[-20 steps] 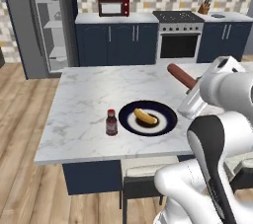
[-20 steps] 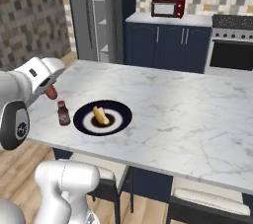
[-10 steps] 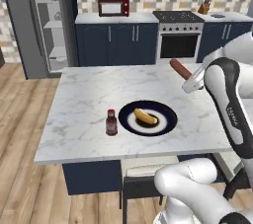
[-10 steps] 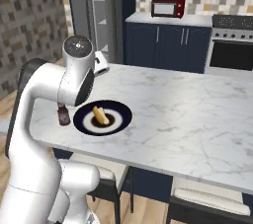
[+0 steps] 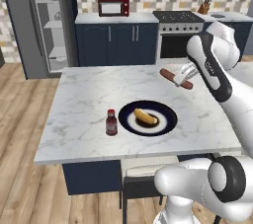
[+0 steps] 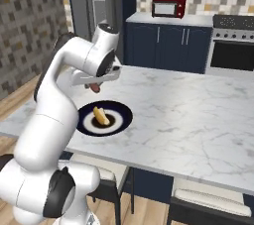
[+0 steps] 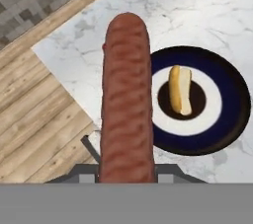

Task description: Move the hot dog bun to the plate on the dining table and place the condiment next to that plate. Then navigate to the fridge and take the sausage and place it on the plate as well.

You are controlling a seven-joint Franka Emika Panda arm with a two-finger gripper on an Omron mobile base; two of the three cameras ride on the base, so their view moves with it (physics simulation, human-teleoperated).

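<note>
- Left base view: gripper (image 5: 184,76) held in the air above the marble dining table (image 5: 89,94), over its far right part, jaws pinching the sausage (image 5: 176,79)
- Sausage sticks out of the gripper toward the left, roughly level, clear of the tabletop
- Dark blue plate (image 5: 167,119) with a white inner ring sits near the front edge of the table; hot dog bun (image 5: 146,116) lies in its middle
- Condiment bottle (image 5: 111,122), dark red with a bright red cap, stands upright just beside the plate on its left; cannot tell if it touches the rim
- Sausage is above and to the right of the plate, apart from it
- Behind: red microwave (image 5: 113,6) on the back counter, stove (image 5: 180,18) to its right

- Right base view: arm bends over the near left corner of the table; gripper (image 6: 97,81) sits at the far left rim of the plate (image 6: 124,115), above it
- One reddish end of the sausage (image 6: 94,87) hangs below the hand
- Bun (image 6: 101,116) lies on the plate

- Hand view: sausage (image 7: 124,103) runs up the middle of the frame, clamped at its lower end
- Plate (image 7: 232,104) with bun (image 7: 180,90) lies below and to the right of the sausage; table corner (image 7: 64,45) and wood floor (image 7: 34,109) to the left
</note>
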